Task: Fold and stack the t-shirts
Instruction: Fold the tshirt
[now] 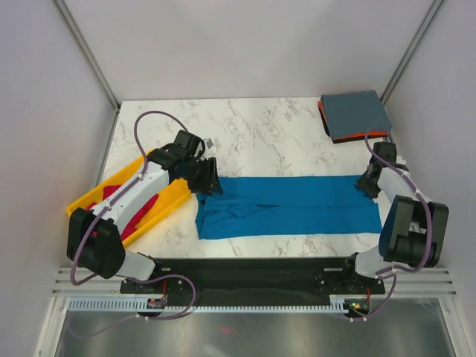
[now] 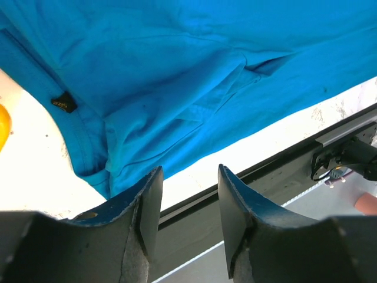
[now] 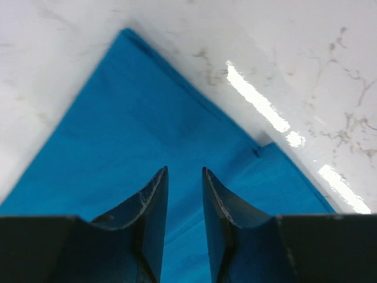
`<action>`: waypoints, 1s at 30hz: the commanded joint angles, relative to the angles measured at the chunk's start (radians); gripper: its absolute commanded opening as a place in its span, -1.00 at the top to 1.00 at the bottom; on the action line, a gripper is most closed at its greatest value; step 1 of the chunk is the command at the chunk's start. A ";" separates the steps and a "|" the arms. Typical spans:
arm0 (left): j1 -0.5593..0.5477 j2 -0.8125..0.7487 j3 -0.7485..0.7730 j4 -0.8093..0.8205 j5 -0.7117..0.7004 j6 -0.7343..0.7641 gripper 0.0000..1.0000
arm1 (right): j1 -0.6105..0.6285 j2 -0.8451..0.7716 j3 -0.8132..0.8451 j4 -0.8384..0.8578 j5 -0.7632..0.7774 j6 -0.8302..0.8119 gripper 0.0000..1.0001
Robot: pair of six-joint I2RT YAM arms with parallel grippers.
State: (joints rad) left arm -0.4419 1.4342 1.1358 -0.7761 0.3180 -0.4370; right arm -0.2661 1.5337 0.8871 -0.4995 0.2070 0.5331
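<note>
The bright blue t-shirt lies folded into a long band across the near half of the table. Its left end is bunched, with collar and label showing in the left wrist view. My left gripper hovers open and empty above that left end. My right gripper is open and empty just above the shirt's right end, over flat blue cloth. The slate grey-blue t-shirt lies folded on the orange t-shirt at the far right corner. The magenta-red t-shirt lies in the tray.
A yellow plastic tray sits at the table's left edge under my left arm. A black rail runs along the near edge and shows in the left wrist view. Enclosure walls stand on the left, far and right sides.
</note>
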 commanded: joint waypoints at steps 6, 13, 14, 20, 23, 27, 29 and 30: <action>0.038 -0.043 -0.094 0.079 0.062 0.011 -0.04 | 0.407 -0.236 -0.022 0.039 -0.132 0.068 0.17; 0.068 -0.057 -0.154 0.139 0.127 0.004 -0.05 | 0.888 -0.284 -0.183 0.248 -0.084 0.556 0.10; 0.069 -0.052 -0.160 0.144 0.131 0.003 -0.05 | 0.933 -0.274 -0.189 0.265 -0.064 0.655 0.10; 0.078 -0.023 -0.205 0.175 0.092 -0.003 -0.03 | 1.153 -0.126 -0.162 0.372 0.019 0.835 0.13; 0.080 -0.023 -0.208 0.175 0.063 0.000 -0.03 | 1.193 -0.057 -0.122 0.395 0.025 0.872 0.14; 0.080 -0.034 -0.199 0.169 0.033 0.007 -0.03 | 1.229 -0.018 -0.117 0.450 0.057 0.916 0.14; 0.080 -0.032 -0.197 0.163 0.030 0.015 -0.03 | 1.237 -0.006 -0.111 0.470 0.068 0.921 0.14; 0.080 -0.034 -0.197 0.161 0.023 0.018 -0.02 | 1.239 0.009 -0.103 0.478 0.066 0.921 0.14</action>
State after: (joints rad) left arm -0.3660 1.4132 0.9283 -0.6338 0.3729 -0.4370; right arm 0.9619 1.5211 0.7383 -0.1001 0.2214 1.3972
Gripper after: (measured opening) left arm 0.514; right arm 0.431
